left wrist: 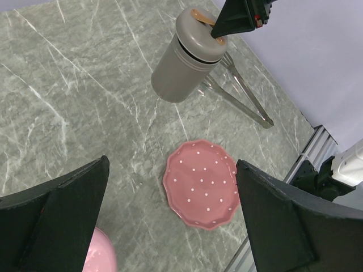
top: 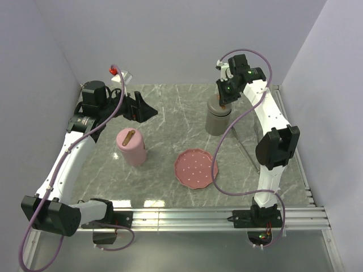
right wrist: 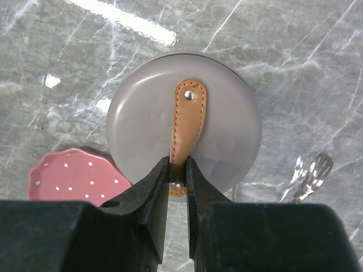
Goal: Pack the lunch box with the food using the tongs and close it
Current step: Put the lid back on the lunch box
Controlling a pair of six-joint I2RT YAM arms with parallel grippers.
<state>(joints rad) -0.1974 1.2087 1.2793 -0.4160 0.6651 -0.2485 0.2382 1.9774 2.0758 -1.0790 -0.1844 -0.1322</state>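
Left arm (top: pixel 68 161) stretches forward, left gripper (top: pixel 146 110) wide open. Right gripper (right wrist: pixel 178 165) points down at a slant, pinching a strap (right wrist: pixel 190 116).

Bright overhead light, seemingly; glare on table (right wrist: pixel 122 22).

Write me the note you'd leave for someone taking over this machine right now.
Left gripper: open, holding nothing, above the table's left side.
Right gripper: fingers shut on the tan strap of the lid, which sits on the grey container.
Tongs: lying on the table beside the grey container, unheld.
Pink plate: no food on it; no loose food shows anywhere.
Pink container: standing on the left, lidded.
Done, apparently: the food is off the plate.
Left: check that the lid is seated, then release the strap.
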